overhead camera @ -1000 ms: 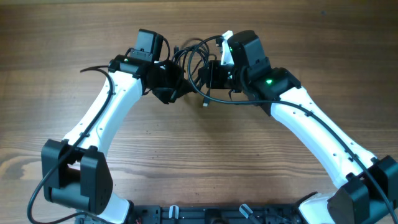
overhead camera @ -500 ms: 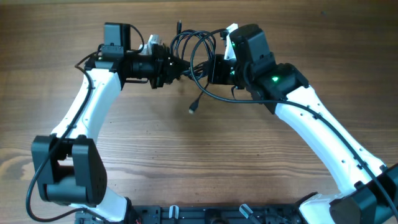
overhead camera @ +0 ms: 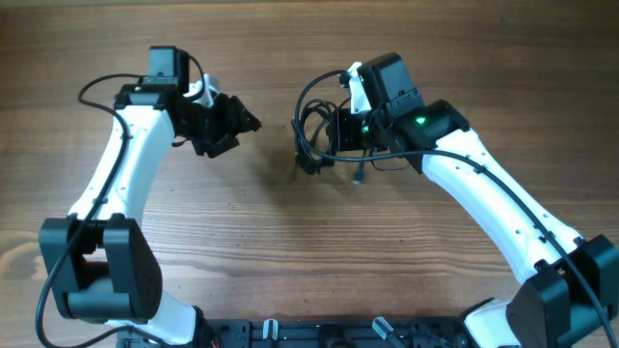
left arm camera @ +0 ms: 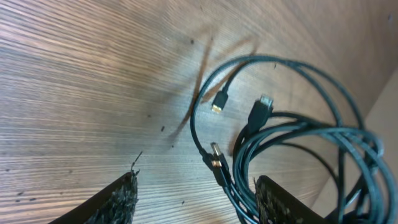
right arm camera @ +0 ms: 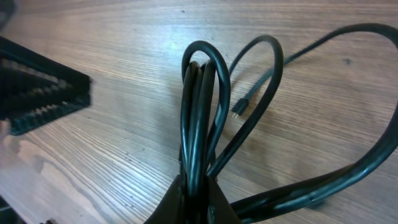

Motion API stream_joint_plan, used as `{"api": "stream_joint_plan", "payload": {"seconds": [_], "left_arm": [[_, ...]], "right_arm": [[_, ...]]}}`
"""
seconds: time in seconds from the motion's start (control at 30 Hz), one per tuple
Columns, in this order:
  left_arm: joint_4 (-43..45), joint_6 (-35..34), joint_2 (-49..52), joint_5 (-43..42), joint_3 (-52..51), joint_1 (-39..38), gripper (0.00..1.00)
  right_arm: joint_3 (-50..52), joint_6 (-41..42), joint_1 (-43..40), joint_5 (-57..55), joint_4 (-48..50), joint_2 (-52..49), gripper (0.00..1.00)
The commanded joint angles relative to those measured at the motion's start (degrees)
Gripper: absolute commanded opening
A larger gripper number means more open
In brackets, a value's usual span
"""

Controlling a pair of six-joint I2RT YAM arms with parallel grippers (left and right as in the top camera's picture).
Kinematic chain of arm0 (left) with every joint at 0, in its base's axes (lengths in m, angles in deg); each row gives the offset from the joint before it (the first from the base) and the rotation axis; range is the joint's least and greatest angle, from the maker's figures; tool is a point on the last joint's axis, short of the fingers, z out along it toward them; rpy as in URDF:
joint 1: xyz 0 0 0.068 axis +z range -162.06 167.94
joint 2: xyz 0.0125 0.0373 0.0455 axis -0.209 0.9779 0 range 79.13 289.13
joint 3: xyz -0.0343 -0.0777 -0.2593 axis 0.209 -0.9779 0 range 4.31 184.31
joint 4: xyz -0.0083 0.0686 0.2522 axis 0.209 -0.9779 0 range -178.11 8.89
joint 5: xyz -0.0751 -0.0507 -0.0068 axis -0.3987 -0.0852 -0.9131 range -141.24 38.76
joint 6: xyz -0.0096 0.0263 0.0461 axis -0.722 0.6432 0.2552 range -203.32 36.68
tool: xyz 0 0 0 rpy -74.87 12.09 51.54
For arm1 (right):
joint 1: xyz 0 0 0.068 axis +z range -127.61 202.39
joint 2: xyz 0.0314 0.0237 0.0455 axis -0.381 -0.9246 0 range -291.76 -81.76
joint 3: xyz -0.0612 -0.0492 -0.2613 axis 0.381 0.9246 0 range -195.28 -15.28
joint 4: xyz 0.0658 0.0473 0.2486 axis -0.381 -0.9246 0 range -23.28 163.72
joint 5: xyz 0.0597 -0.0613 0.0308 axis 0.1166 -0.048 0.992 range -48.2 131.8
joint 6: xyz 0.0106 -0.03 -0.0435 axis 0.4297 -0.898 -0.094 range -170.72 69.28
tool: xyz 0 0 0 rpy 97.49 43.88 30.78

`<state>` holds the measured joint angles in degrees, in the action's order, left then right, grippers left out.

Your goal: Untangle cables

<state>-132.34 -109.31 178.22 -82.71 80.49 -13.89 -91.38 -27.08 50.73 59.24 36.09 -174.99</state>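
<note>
The cables (overhead camera: 311, 124) hang as a bundle of thin black loops above the wooden table, pinched in my right gripper (overhead camera: 327, 135). In the right wrist view several strands (right arm camera: 200, 106) rise straight from between the shut fingers (right arm camera: 214, 202), and a small plug (right arm camera: 239, 111) dangles beyond. My left gripper (overhead camera: 242, 133) stands open a short way left of the bundle, holding nothing. Its wrist view shows the coil (left arm camera: 298, 146) with plug ends (left arm camera: 217, 103) ahead of the spread fingers (left arm camera: 118, 202). One strand passes close by the right finger.
A wooden table (overhead camera: 290, 251) lies under both arms. The thicker black wires of the arms run along the white links (overhead camera: 126, 174). The blurred left gripper (right arm camera: 37, 93) shows at the left of the right wrist view.
My left gripper has opened, let go of the cables and drawn back to the left. The bundle now hangs narrower from the right gripper alone, which has barely moved.
</note>
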Motion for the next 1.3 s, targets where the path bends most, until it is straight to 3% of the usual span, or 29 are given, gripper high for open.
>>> {"api": "stream_joint_plan", "payload": {"seconds": [0.0, 0.1, 0.27, 0.5, 0.67, 0.7, 0.77, 0.83, 1.0, 1.07, 1.27], "left_arm": [[0.3, 2.1, -1.5, 1.6, 0.9, -3.9, 0.62], [1.0, 2.0, -1.5, 1.6, 0.9, -5.2, 0.62], [1.2, 1.6, -1.5, 1.6, 0.9, -5.2, 0.58], [1.2, 1.6, -1.5, 1.6, 0.9, -5.2, 0.56], [1.2, 1.5, -1.5, 1.6, 0.9, -5.2, 0.56], [1.3, 1.5, -1.5, 1.6, 0.9, -5.2, 0.56], [1.4, 1.1, -1.5, 1.6, 0.9, -5.2, 0.55], [1.5, 1.2, -1.5, 1.6, 0.9, -5.2, 0.54], [1.4, 1.2, -1.5, 1.6, 0.9, -5.3, 0.53], [0.8, 1.2, -1.5, 1.6, 0.8, -7.1, 0.52], [6.1, -0.1, 0.0, 3.0, 0.6, -20.0, 0.46]], "right_arm": [[-0.2, -1.3, 0.0, 5.3, 2.8, 0.1, 0.04], [-0.2, -0.9, -0.2, 11.1, 3.7, 0.1, 0.04], [-0.2, 6.7, -3.9, 18.7, 3.3, 0.1, 0.04], [-0.2, 17.6, -5.9, 18.0, 3.0, 0.0, 0.04], [-0.2, 20.8, -5.7, 7.6, 2.9, 0.0, 0.06], [-0.2, 19.7, -5.7, 7.6, 3.1, -0.1, 0.09], [-0.2, 16.9, -5.7, 6.5, 3.0, -0.1, 0.4], [-0.2, 16.8, -5.7, 6.3, 2.5, -0.1, 0.56], [-0.2, 15.8, -5.9, 1.0, 2.0, -0.1, 0.65], [-0.2, 13.8, -9.4, -1.0, 1.1, 0.2, 0.72], [-0.2, 9.4, -27.9, 0.6, -4.5, 1.6, 0.73]]}}
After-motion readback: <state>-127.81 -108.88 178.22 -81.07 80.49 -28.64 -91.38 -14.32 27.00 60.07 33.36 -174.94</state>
